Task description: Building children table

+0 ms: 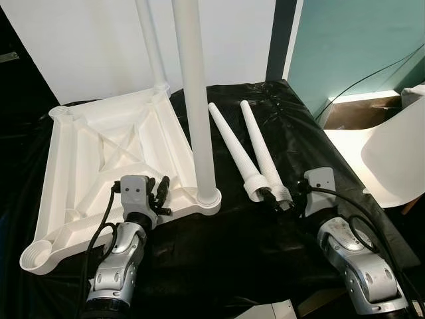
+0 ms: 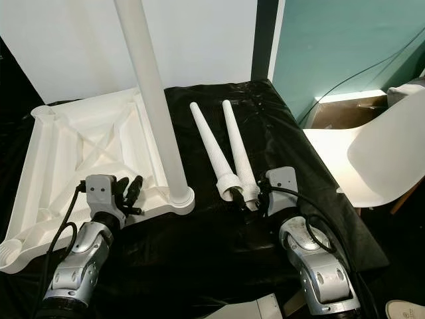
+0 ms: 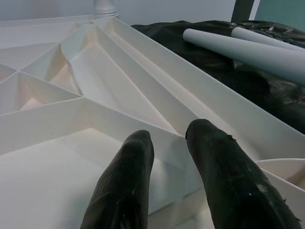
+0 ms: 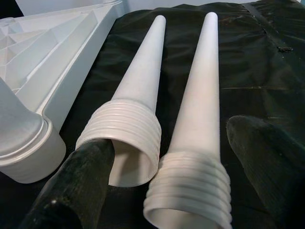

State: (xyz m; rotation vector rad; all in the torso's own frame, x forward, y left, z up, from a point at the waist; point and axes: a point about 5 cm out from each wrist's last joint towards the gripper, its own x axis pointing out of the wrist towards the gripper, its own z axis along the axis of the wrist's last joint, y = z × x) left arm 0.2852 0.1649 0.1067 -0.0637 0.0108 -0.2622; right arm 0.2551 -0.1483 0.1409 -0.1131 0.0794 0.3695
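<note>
Our spread right gripper (image 4: 190, 176) has one finger in the left of two loose legs (image 1: 265, 159) lying side by side beside the tabletop (image 1: 86, 173), the other right of both; closing could pinch the right leg and the left one's wall. Our left gripper (image 3: 167, 176), slightly parted, rests on the tabletop.

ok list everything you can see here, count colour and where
table top: 1, white, upside down on the black cover, left
fitted legs: 2, white, standing in its near-right and far-right corners
loose legs: 2, white, lying side by side right of the table top
cover: 1, black, under everything
chair: 1, white, far right
left end effector: on the table top's near edge
right end effector: open, at the loose legs' threaded ends
</note>
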